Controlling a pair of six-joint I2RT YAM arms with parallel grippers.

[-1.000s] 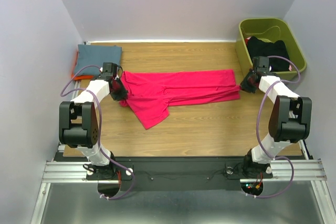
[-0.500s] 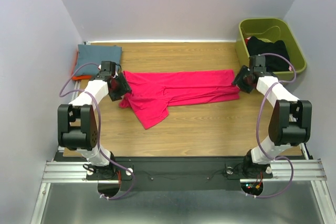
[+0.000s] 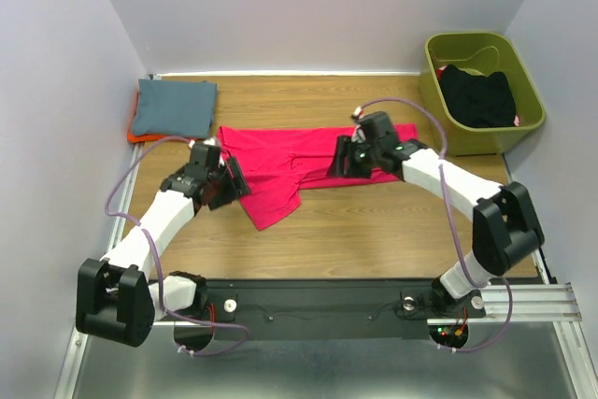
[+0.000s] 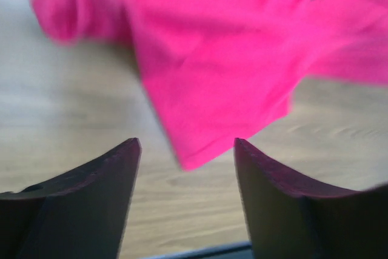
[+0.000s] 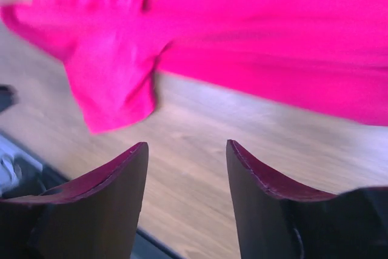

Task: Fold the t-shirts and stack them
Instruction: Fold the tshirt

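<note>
Left fingers (image 4: pixel 91 204) and right fingers (image 5: pixel 267 210), spread and empty, have left the pink t-shirt (image 3: pixel 308 151) at its ends, the right ones moving inward, seemingly (wrist views blur) for another fold.

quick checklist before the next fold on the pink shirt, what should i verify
1. Left gripper open and empty: ok.
2. Right gripper open and empty: ok.
3. Pink shirt folded to a neat rectangle: not ok, a sleeve juts toward the near edge.
4. Grey shirt folded at the far left corner: ok.
5. Black garment out of the bin: not ok.
</note>
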